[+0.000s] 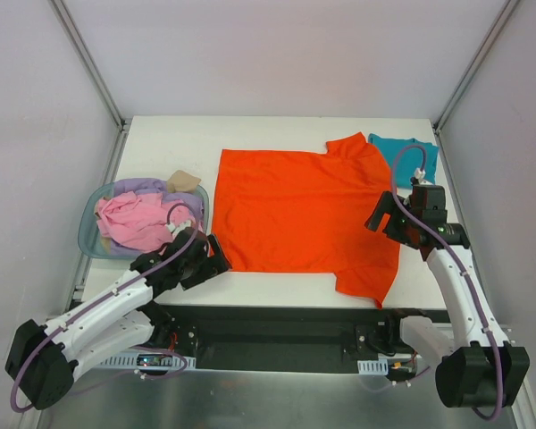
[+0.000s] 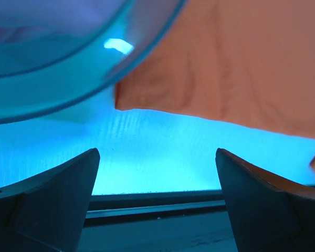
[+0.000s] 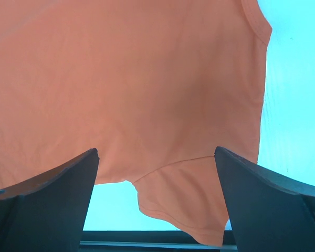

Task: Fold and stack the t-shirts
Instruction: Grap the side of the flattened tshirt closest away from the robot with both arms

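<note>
A large orange-red t-shirt (image 1: 299,213) lies spread flat in the middle of the table, neck to the right, one sleeve at the back right and one at the front right. It also shows in the left wrist view (image 2: 231,63) and the right wrist view (image 3: 126,84). A folded teal t-shirt (image 1: 406,154) lies at the back right. Pink (image 1: 134,223), lavender (image 1: 134,187) and tan (image 1: 183,181) shirts lie in the basket. My left gripper (image 1: 216,264) is open and empty by the orange shirt's front left corner. My right gripper (image 1: 382,217) is open and empty above the shirt's right edge.
A translucent blue plastic basket (image 1: 88,234) stands at the left of the table; its rim fills the upper left of the left wrist view (image 2: 68,52). The table's front edge and a black rail run just below both grippers.
</note>
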Available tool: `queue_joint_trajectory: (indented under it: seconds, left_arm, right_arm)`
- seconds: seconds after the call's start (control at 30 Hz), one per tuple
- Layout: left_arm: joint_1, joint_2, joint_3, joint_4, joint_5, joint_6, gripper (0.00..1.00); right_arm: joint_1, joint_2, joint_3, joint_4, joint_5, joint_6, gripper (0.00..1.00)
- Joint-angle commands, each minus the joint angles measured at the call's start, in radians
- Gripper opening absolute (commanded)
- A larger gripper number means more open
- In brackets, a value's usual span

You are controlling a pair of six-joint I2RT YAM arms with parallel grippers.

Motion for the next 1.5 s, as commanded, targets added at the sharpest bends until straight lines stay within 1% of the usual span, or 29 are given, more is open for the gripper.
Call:
queue_joint_trajectory:
  seconds: [0.0, 0.03, 0.1, 0.23, 0.37, 0.43, 0.5, 0.7, 0.83, 0.93, 1.03, 1.1, 1.13, 1.17, 1.2, 1.23, 1.27, 1.33, 1.47]
  left_arm:
    - [-0.005, 0.001, -0.025, -0.057, -0.168, -0.16, 0.9]
    - [-0.003, 0.022, -0.025, -0.057, -0.199, -0.174, 0.83]
    - [-0.003, 0.05, -0.005, -0.057, -0.233, -0.202, 0.76]
    - [-0.005, 0.119, 0.018, -0.057, -0.282, -0.24, 0.7]
    - [-0.005, 0.171, 0.038, -0.051, -0.299, -0.265, 0.55]
    - [-0.005, 0.203, 0.044, -0.043, -0.288, -0.265, 0.53]
    - [-0.003, 0.225, 0.052, -0.026, -0.262, -0.255, 0.46]
    - [-0.005, 0.284, 0.057, 0.003, -0.234, -0.24, 0.4]
    - [-0.005, 0.314, 0.066, 0.015, -0.228, -0.232, 0.3]
    - [-0.003, 0.326, 0.071, 0.018, -0.239, -0.226, 0.29]
    - [-0.005, 0.344, 0.075, 0.026, -0.234, -0.222, 0.25]
    - [-0.003, 0.35, 0.078, 0.033, -0.222, -0.209, 0.15]
    - [-0.005, 0.353, 0.078, 0.038, -0.221, -0.208, 0.07]
    - [-0.005, 0.354, 0.077, 0.038, -0.221, -0.206, 0.02]
    - [-0.005, 0.35, 0.075, 0.04, -0.219, -0.205, 0.0]
    - [-0.005, 0.344, 0.074, 0.041, -0.221, -0.203, 0.0]
    - [-0.005, 0.338, 0.071, 0.041, -0.221, -0.196, 0.0]
    - [-0.003, 0.318, 0.067, 0.043, -0.221, -0.192, 0.0]
    - [-0.003, 0.286, 0.064, 0.043, -0.218, -0.176, 0.0]
  right_arm:
    - [-0.005, -0.031, -0.003, 0.02, 0.034, -0.005, 0.97]
    - [-0.005, -0.031, -0.005, 0.021, 0.035, -0.003, 0.97]
    - [-0.005, -0.026, -0.006, 0.023, 0.032, -0.005, 0.97]
    - [-0.005, -0.025, -0.009, 0.027, 0.035, -0.008, 0.97]
    - [-0.005, -0.018, -0.011, 0.029, 0.043, -0.005, 0.97]
    - [-0.005, -0.018, -0.014, 0.03, 0.039, -0.006, 0.97]
    - [-0.005, -0.018, -0.017, 0.029, 0.038, -0.005, 0.97]
    - [-0.007, -0.02, -0.028, 0.03, 0.032, -0.005, 0.97]
    - [-0.005, -0.021, -0.029, 0.03, 0.026, -0.006, 0.98]
    - [-0.005, -0.025, -0.037, 0.029, 0.011, -0.011, 0.99]
    - [-0.004, -0.028, -0.041, 0.024, 0.014, -0.016, 0.99]
    - [-0.004, -0.028, -0.04, 0.004, 0.022, -0.019, 0.99]
    - [-0.005, -0.029, -0.038, -0.008, 0.02, -0.017, 0.99]
    - [-0.007, -0.032, -0.04, -0.04, 0.02, -0.011, 0.99]
    - [-0.004, -0.034, -0.038, -0.068, 0.028, 0.001, 0.99]
    - [-0.004, -0.035, -0.034, -0.106, 0.037, 0.03, 0.99]
    - [-0.002, -0.037, -0.031, -0.19, 0.042, 0.049, 0.99]
    - [0.007, -0.049, -0.043, -0.255, 0.026, 0.079, 0.99]
    - [0.036, -0.118, -0.112, -0.402, 0.008, 0.164, 0.94]
